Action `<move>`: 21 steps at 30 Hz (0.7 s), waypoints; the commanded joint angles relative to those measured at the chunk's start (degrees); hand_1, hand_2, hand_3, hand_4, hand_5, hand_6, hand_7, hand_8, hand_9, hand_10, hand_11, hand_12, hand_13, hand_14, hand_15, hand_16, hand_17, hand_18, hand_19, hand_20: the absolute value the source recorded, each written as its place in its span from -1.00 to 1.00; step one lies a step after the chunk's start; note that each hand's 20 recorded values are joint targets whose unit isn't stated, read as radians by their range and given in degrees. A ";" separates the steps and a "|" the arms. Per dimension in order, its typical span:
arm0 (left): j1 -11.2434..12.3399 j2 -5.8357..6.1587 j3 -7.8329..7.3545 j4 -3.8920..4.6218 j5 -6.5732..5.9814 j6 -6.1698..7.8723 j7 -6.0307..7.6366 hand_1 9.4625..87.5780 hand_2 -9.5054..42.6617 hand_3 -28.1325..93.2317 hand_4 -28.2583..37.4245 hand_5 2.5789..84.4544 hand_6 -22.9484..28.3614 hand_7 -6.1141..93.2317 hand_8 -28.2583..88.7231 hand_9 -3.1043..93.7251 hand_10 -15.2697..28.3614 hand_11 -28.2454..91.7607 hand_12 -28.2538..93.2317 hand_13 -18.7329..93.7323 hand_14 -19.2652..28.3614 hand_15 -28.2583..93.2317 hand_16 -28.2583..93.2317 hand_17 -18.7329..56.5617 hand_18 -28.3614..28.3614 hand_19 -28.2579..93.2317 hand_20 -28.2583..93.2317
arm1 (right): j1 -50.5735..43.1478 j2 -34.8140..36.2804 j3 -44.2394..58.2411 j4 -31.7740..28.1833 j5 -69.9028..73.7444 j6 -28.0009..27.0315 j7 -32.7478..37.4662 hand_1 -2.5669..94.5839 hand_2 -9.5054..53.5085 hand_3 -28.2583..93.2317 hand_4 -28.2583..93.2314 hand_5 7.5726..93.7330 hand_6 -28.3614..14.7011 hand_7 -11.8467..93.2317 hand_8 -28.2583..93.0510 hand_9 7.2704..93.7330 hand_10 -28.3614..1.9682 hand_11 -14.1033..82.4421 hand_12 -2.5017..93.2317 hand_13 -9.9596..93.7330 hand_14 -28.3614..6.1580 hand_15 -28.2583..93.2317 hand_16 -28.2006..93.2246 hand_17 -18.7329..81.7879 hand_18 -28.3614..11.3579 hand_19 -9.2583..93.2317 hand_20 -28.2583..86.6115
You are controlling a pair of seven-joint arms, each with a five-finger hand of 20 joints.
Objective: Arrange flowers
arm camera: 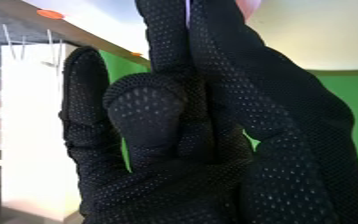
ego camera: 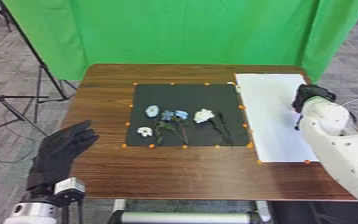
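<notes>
From my station, the wooden table (ego camera: pixel 167 175) carries a black mat (ego camera: pixel 220 95), probably chosen so pale petals stand out. I take the white sheet (ego camera: pixel 278 110) beside it for the supply side. My left hand (ego camera: pixel 62 152) is relaxed and open by the table's left edge, likely parked clear. Blue and white flowers (ego camera: pixel 203 115) lie spread on the mat, blooms away from me, perhaps for a bouquet.

At the sheet's far-right side, I can't tell whether my right hand (ego camera: pixel 311 96) grips anything. Dark stems (ego camera: pixel 222 129) merge into the mat; a pink sliver (arm camera: pixel 247 5) is cut off, unidentifiable.
</notes>
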State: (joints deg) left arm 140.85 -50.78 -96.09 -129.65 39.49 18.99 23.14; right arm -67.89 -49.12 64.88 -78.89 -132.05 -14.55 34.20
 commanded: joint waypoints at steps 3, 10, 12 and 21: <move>1.57 1.70 -0.02 -0.31 -1.58 1.32 1.25 -0.53 -0.43 0.82 -0.54 0.11 0.47 -0.56 -0.66 -0.08 0.75 0.13 -0.35 -0.15 1.00 0.48 -0.74 -0.75 0.77 0.39 -0.28 | -2.80 0.68 -6.34 -4.56 -0.62 10.37 0.27 0.21 -1.00 0.72 -1.00 0.69 0.35 -0.24 -0.48 0.96 0.57 -0.45 -0.16 0.79 0.57 0.66 -0.19 0.14 -0.46 0.89 -0.31; 1.87 1.73 -0.49 -0.52 -1.52 1.33 0.94 -0.53 -0.43 0.82 -0.54 0.11 0.47 -0.56 -0.66 -0.08 0.75 0.14 -0.35 -0.15 1.00 0.48 -0.74 -0.75 0.77 0.39 -0.28 | -3.12 1.32 -9.26 -9.55 -0.12 14.21 -0.31 0.21 -1.00 0.73 -1.00 0.72 0.33 -0.27 -0.46 0.98 0.56 -0.46 -0.15 0.81 0.57 0.66 -0.18 0.15 -0.48 0.91 -0.32; 2.26 1.44 -0.85 -0.64 -1.19 1.22 0.82 -0.53 -0.43 0.82 -0.54 0.11 0.47 -0.56 -0.66 -0.09 0.75 0.14 -0.35 -0.15 1.00 0.48 -0.74 -0.75 0.77 0.39 -0.28 | -3.58 1.27 -9.63 -10.98 -0.17 15.00 -0.66 0.21 -1.00 0.73 -1.00 0.73 0.32 -0.28 -0.45 0.98 0.56 -0.46 -0.15 0.81 0.57 0.66 -0.18 0.16 -0.48 0.91 -0.32; 2.24 1.18 -1.55 -0.68 -0.62 0.58 -0.47 -0.53 -0.43 0.82 -0.54 0.11 0.47 -0.56 -0.66 -0.08 0.75 0.13 -0.35 -0.15 1.00 0.48 -0.74 -0.75 0.77 0.39 -0.28 | -7.75 1.77 -10.35 -18.20 0.65 16.36 -0.44 0.21 -1.00 0.75 -1.00 0.75 0.31 -0.30 -0.44 0.99 0.54 -0.45 -0.15 0.82 0.55 0.65 -0.18 0.16 -0.51 0.93 -0.35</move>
State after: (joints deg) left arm 142.38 -49.22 -97.23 -129.86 38.49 19.84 23.58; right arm -72.21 -47.31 54.81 -92.77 -131.70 0.83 33.99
